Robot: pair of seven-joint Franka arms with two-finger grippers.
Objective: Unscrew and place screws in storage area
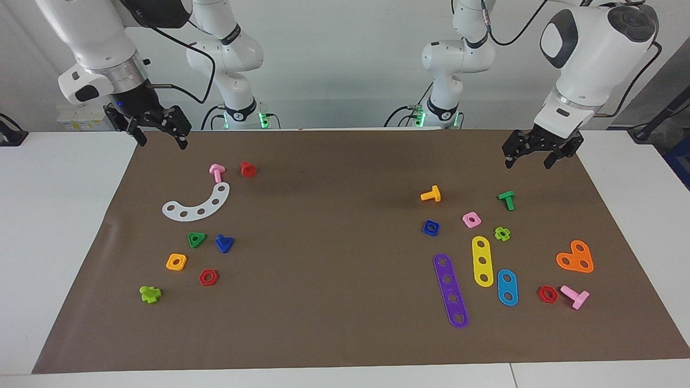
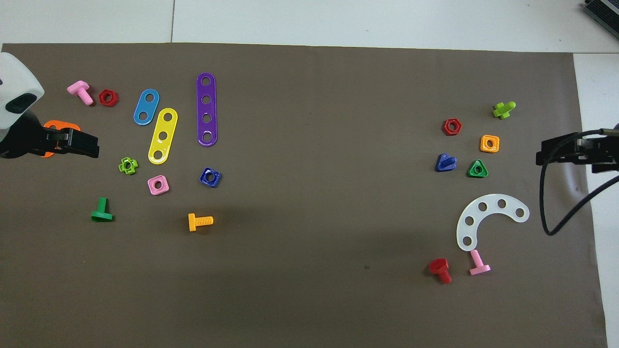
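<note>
White table (image 1: 64,226), seam lines between its panels visible along edge farthest from robots. Brown paper mat (image 1: 334,258) covers most of tabletop, slight crease at right arm's end. Plain pale grey-white wall (image 1: 334,59) at robots' end of table. White socket strip (image 1: 81,119) at wall's foot, toward right arm's end. Dark object (image 1: 12,136) on table edge near it. Green indicator lights (image 1: 264,117) glow at wall's foot. Even, soft lighting; faint shadows on mat.

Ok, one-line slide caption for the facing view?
Both open grippers, right and left, hover empty; blue bolt and blue nut lie apart on the mat.
</note>
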